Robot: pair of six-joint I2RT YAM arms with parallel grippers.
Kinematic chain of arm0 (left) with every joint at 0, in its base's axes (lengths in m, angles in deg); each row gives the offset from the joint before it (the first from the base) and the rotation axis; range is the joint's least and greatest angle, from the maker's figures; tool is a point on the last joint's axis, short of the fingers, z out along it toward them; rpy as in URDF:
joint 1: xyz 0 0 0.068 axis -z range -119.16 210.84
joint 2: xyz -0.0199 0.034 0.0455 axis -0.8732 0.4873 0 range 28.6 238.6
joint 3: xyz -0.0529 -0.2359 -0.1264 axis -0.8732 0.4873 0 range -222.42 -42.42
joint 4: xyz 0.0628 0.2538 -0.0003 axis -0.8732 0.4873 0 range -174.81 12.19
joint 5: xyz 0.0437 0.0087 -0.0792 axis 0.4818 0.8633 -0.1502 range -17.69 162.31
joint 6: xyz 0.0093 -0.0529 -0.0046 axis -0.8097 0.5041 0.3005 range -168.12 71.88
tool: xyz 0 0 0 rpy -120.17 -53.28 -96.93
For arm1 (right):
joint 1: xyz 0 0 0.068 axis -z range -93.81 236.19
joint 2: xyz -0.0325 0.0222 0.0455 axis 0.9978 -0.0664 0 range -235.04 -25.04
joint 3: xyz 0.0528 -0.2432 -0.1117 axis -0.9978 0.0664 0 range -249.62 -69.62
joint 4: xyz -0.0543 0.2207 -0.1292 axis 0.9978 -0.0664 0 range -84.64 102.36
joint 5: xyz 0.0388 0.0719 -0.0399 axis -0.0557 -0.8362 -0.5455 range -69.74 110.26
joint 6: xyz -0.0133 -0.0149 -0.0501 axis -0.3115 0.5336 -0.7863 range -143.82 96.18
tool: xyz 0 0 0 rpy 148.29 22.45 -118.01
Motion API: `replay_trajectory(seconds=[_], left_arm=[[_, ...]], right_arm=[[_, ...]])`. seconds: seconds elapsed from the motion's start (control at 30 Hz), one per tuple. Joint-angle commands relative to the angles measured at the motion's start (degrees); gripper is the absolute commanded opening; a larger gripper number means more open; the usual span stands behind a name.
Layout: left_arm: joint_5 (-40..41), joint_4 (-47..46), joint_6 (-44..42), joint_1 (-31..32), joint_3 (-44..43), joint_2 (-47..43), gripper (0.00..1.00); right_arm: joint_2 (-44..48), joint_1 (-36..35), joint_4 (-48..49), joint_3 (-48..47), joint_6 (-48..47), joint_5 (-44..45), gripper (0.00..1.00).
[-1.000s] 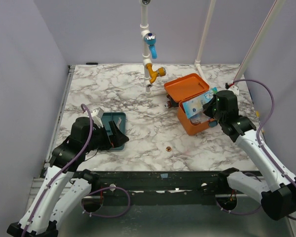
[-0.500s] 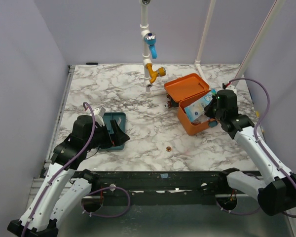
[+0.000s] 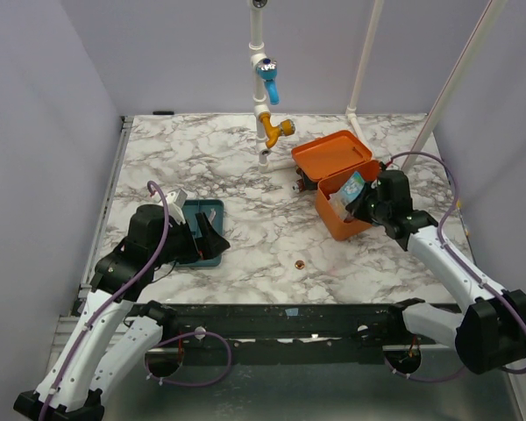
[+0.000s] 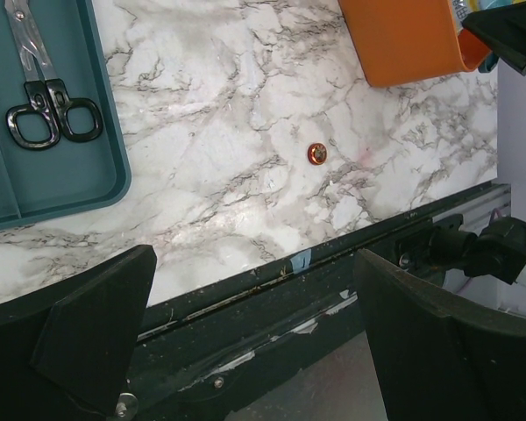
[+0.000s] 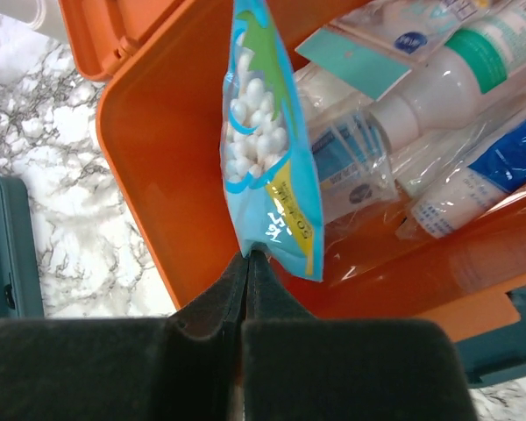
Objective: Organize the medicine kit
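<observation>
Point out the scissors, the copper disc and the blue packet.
scissors [image 4: 38, 81]: left wrist view, handle junction
copper disc [image 4: 316, 153]: left wrist view, centre
blue packet [image 5: 261, 145]: right wrist view, clear window

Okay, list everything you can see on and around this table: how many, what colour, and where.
medicine kit: one, orange, lid open, right side of table
white bottle: one, green label, lying inside the kit
sealed packets: several, clear and blue, inside the kit
cotton packet: one, blue with white pieces, held over the open kit
tray: one, teal, left side of table
scissors: one pair, black handles, in the tray
small round piece: one, copper-coloured, on the table near the front edge
valves: two, blue above yellow, on the white pipe at the back
table: one, marbled white
left hand: open, empty, beside the tray
right hand: shut on the cotton packet
</observation>
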State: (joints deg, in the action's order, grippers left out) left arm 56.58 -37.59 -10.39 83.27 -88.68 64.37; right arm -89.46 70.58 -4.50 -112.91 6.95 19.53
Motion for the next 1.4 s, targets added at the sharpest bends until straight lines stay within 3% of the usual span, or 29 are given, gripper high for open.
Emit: replay_trajectory(seconds=[0.0,0.17,0.27,0.4,0.5,0.87,1.2,1.37], left_arm=[[-0.52,-0.16,-0.75,-0.46,-1.34,-0.82,0.98],[-0.32,0.54,-0.56,-0.55,-1.55,-1.27,0.98],[-0.11,1.09,-0.47,-0.56,-1.65,-1.91,0.99],[0.25,1.69,-0.47,-0.68,-1.47,-2.34,0.98],[0.19,1.73,-0.3,-0.66,-1.46,-2.38,0.98],[-0.43,0.95,0.1,-0.74,-1.26,-2.06,0.98],[-0.36,1.56,-0.21,-0.82,-1.56,-1.8,0.98],[-0.22,1.73,-0.38,-0.82,-1.99,-1.56,0.99]], right_arm=[[-1.51,0.25,3.24,1.67,3.84,-4.34,0.01],[-3.87,0.17,3.54,2.02,6.24,-4.79,0.02],[-4.5,0.15,-0.01,-0.39,5.13,-1.17,0.25],[-3.14,0.15,-3.37,-3.11,4.15,4.28,0.27],[-1.56,0.2,-5.49,-4.79,4.56,9.07,0.34],[-1.65,0.17,-8.09,-11.68,2.6,6.14,0.44],[-6.76,0.15,-4.02,-10.41,2.29,6.04,0.52],[-9.96,0.16,-0.64,-9.25,3.62,1.38,0.53]])
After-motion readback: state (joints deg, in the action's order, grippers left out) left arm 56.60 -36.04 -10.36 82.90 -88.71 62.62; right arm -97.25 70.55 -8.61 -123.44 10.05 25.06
